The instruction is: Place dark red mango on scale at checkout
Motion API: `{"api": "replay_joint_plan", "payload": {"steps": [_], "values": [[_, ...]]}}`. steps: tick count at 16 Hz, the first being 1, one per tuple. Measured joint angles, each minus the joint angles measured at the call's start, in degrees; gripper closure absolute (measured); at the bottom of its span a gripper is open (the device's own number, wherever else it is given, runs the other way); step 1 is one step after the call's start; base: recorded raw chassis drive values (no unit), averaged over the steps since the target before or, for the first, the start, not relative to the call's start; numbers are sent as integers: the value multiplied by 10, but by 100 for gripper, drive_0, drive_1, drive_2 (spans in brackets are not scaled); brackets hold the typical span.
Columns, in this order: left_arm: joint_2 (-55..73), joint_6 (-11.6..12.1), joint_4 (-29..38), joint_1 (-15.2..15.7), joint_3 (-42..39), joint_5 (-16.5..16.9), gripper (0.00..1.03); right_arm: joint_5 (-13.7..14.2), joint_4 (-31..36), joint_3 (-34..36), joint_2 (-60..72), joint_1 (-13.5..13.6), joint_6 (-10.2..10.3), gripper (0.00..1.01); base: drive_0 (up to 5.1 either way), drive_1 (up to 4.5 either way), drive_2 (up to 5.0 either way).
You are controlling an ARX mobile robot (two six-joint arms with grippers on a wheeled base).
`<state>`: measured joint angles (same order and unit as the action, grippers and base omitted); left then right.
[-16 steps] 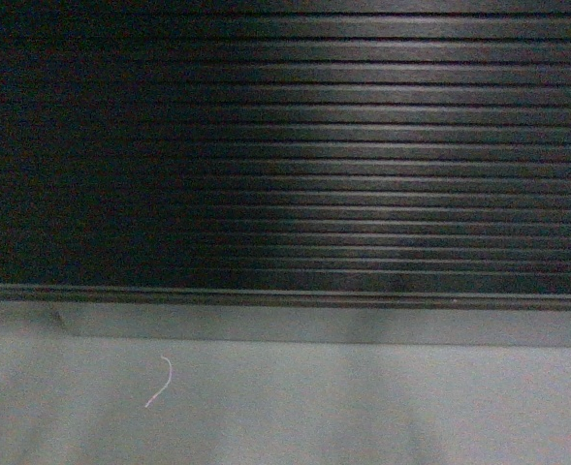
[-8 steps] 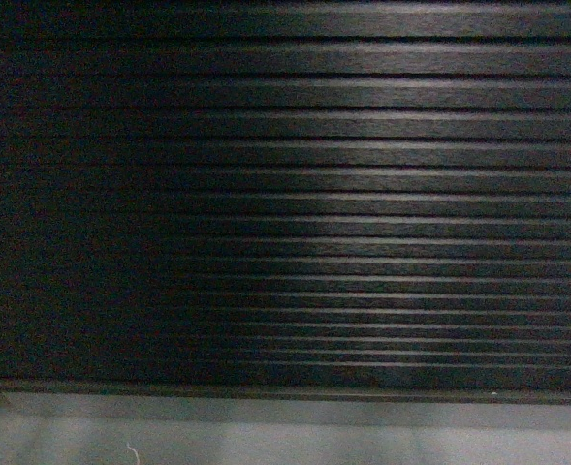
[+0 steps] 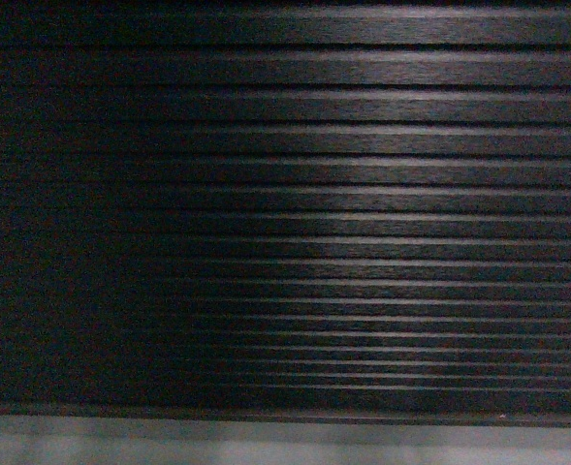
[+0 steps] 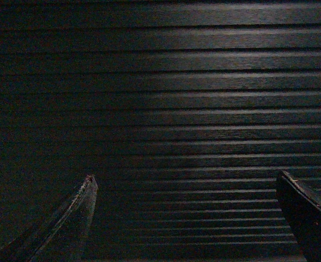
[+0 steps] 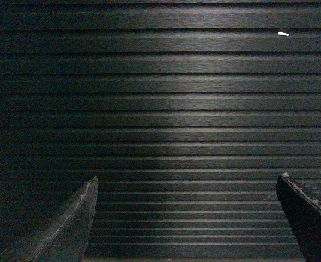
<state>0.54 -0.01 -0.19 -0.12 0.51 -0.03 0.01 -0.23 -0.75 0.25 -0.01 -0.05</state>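
Both grippers, left (image 4: 185, 188) and right (image 5: 185, 188), hang spread and empty before the checkout (image 3: 363, 223), whose ribbed front now fills more of the head view than a second ago, so the base is nearing; mango and scale are unseen.

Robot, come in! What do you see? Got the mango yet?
Both grippers open, empty: left gripper, right gripper. Mango, scale not in view. Checkout front panel fills every view.
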Motion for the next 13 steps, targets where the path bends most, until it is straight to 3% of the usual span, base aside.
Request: {"api": "replay_joint_plan", "payload": {"steps": [13], "values": [[0,0,0,0,0,0,5,0,0,0,0,0,0,3,0,0,0]]}}
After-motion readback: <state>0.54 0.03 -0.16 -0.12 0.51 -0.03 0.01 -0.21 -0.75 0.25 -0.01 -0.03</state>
